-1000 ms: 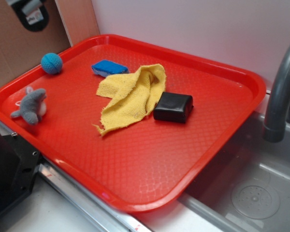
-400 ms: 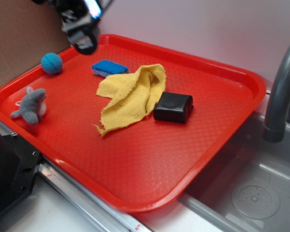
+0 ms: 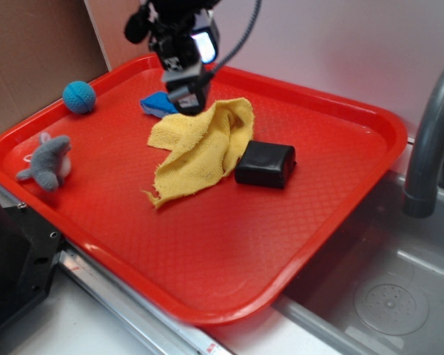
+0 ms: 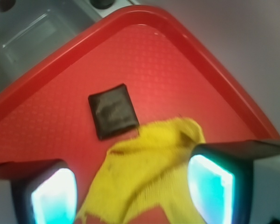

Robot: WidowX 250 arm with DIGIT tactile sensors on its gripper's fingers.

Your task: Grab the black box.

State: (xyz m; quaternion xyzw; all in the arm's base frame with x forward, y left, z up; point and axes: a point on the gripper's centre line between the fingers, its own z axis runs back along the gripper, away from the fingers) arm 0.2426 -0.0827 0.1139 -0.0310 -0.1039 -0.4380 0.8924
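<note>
- Red tray [image 3: 340,192] lies tilted across the edge of a grey sink [image 3: 399,296]; grey faucet [image 3: 429,140] at right.
- Black box [image 3: 265,163] lies flat on the tray, right of centre, its left edge touching the yellow cloth [image 3: 200,148]. Nothing grips it.
- Wrist view: black box [image 4: 113,111] sits on bare red tray [image 4: 46,126] ahead of the fingers, with the yellow cloth [image 4: 149,172] between it and the camera.
- Gripper [image 3: 185,92] hangs over the tray's back part, above the cloth's upper edge and just in front of the blue block [image 3: 157,103], which it partly hides. Apart from the black box.
- Gripper [image 4: 130,191] jaws spread wide in the wrist view; fingers [image 4: 53,196] at either side of the frame, nothing between them but cloth far below. Holds nothing.
- Blue ball [image 3: 79,97] near the tray's back-left rim; grey plush shark [image 3: 48,163] at the left edge. Both well apart from the box.
</note>
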